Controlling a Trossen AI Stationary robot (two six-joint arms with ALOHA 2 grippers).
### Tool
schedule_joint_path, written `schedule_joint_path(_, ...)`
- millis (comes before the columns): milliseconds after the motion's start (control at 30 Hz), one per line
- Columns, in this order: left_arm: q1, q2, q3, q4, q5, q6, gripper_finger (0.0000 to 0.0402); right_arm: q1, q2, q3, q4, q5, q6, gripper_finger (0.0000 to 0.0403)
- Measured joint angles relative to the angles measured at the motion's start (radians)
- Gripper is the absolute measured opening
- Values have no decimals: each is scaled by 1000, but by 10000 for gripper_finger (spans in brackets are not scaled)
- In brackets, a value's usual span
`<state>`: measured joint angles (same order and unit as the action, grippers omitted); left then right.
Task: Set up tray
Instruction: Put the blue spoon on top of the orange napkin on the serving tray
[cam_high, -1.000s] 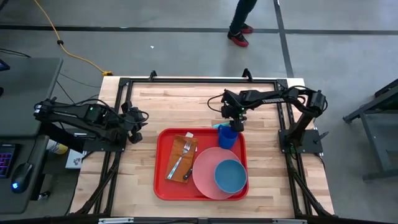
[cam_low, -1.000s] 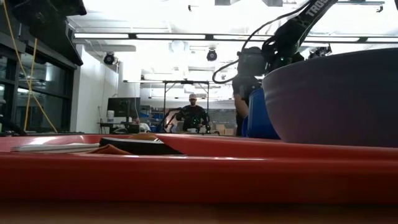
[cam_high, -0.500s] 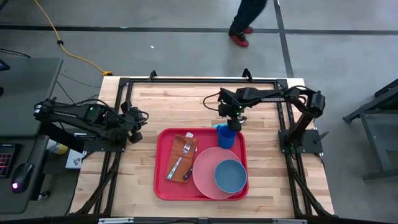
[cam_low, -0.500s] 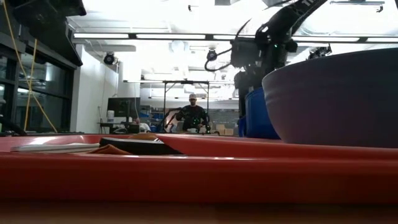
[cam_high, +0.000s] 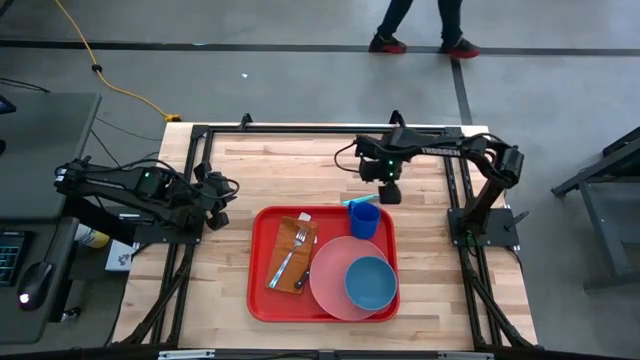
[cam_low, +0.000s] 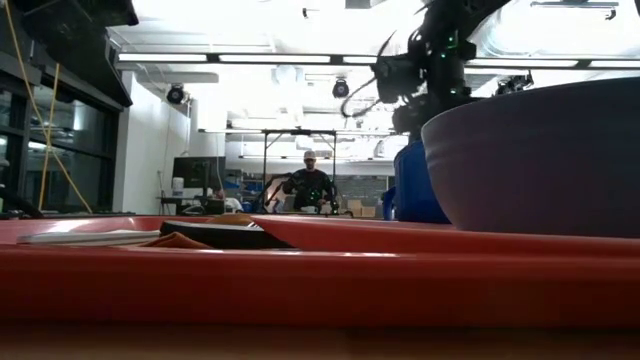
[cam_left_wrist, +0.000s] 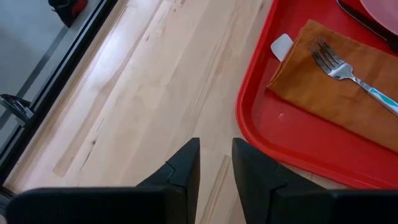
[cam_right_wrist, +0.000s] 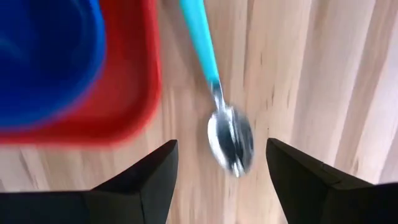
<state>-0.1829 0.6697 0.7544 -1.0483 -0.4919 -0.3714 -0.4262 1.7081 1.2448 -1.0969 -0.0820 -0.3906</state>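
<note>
**Tray nearly laid, spoon left outside**

The table carried the tray near its front middle. On the tray sat the plate at the right with the bowl on it, the napkin at the left with the fork across it, and the cup in the far right corner. A spoon with a blue handle lay on the bare wood just beyond the tray's far edge, beside the cup.

The right gripper hung above that wood, just past the tray's far right corner, its fingers spread wide and empty, the spoon between them in the wrist view. The left gripper waited at the table's left edge, well clear of the tray, jaws nearly together with a narrow gap and nothing in them.

The step in hand looked like the spoon. To do it well, the gripper should drop straight down, close across the handle rather than the bowl end, and lift clear of the rim and the cup before setting it on the napkin.
</note>
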Motion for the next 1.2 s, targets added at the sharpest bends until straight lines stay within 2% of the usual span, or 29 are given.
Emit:
schedule_joint_path(200, 0, 0, 0, -2, 0, 0, 124, -74, 0, 0, -15, -8, -66, 223)
schedule_joint_path(433, 0, 0, 0, -2, 0, 0, 124, -121, -1, -29, 2, -64, -109, 223)
schedule_joint_path(867, 0, 0, 0, -2, 0, 0, 124, -203, -1, -209, 139, -131, -55, 223)
schedule_joint_path(1200, 0, 0, 0, -2, 1, -6, 124, -229, -1, -259, 233, -160, 0, 223)
